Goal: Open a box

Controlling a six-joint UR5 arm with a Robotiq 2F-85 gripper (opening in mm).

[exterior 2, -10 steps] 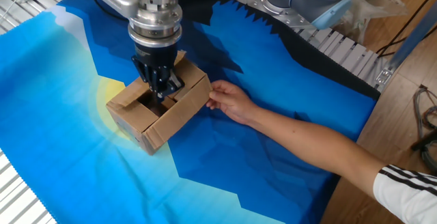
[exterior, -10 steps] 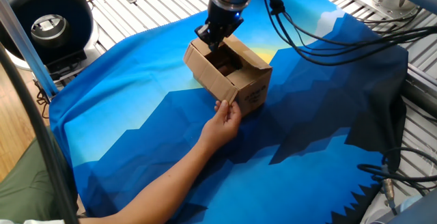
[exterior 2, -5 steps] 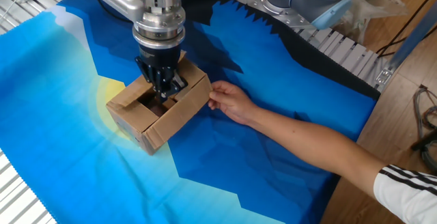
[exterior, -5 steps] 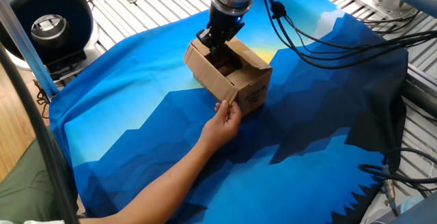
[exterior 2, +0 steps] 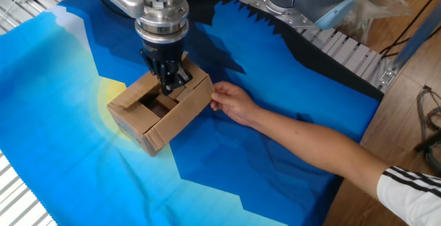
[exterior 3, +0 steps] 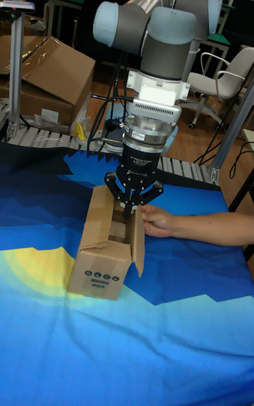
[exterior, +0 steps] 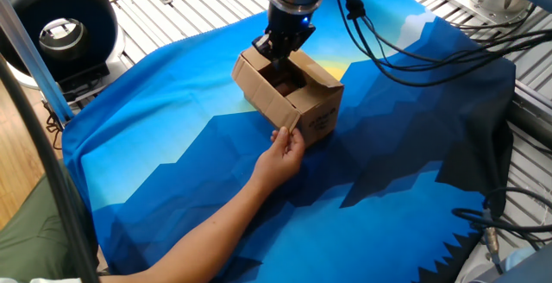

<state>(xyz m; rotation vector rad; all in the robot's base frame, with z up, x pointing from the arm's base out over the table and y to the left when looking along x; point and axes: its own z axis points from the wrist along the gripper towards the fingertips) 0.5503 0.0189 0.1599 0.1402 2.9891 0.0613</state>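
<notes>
box position: the box sits on the blue and yellow cloth near the middle of the table, printed face toward the tall fixed view, top partly open.
gripper: the gripper hangs straight down over the box's top edge, fingertips at the box's top opening.
fingers: drawn close together, not pinching a flap; any contact with the box is too small to confirm.
hand: a person's hand touches the box's outer wall and corner, seemingly bracing it.
risk, slip: if a later pinch is shallow, the flap likely slides out of the fingers as the arm lifts or swings.
risk, lift: if a later grip holds and the bracing hand lets go, the light box probably rises or tips with the flap instead of opening.
risk, tear: pulling against the fold line could crease or rip the cardboard.
risk, hand: the fingers work just beside the hand; a sideways swing could brush it.
box contents: interior looks dark; nothing can be made out inside, inner flaps partly cover it.
other container: a larger cardboard carton stands behind the table; open, contents unseen.
</notes>
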